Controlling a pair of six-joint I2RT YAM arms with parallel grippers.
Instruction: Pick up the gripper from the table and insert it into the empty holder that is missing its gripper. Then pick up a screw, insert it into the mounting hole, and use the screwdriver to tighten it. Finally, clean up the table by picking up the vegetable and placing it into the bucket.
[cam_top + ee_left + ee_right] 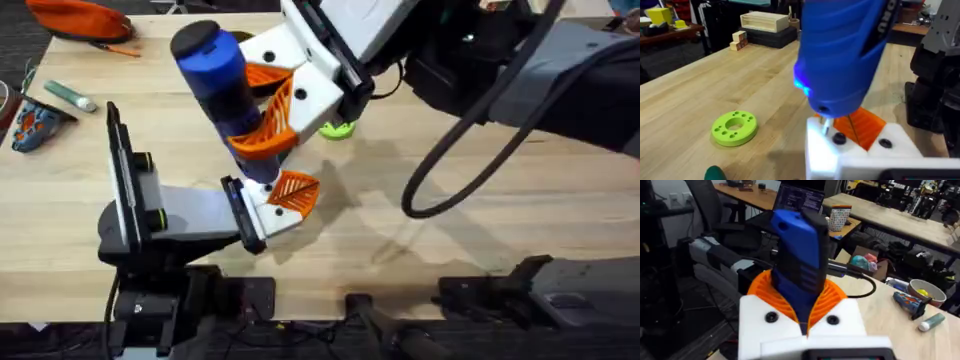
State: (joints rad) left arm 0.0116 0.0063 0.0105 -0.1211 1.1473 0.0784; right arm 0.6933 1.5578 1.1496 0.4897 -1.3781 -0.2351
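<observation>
My right gripper (268, 125) is shut on the blue screwdriver (215, 65), its orange ribbed pads (832, 297) clamped around the body. The screwdriver (840, 50) stands tilted, its metal tip (825, 124) down on the white holder (860, 150) at the end of the left arm. An orange gripper piece (296, 192) sits in that holder (262, 215), also visible as an orange wedge (865, 125) behind the tip. My left gripper (285, 195) is level with the table. The dark green vegetable (715, 173) lies near the green ring (735, 127). The bucket (938, 298) stands far off.
The green ring (337, 128) lies just beyond the screwdriver. An orange pouch (80, 18), a white-and-green tube (68, 95) and a colourful packet (35, 125) sit at the back left. A black cable (450, 170) loops over the table at the right.
</observation>
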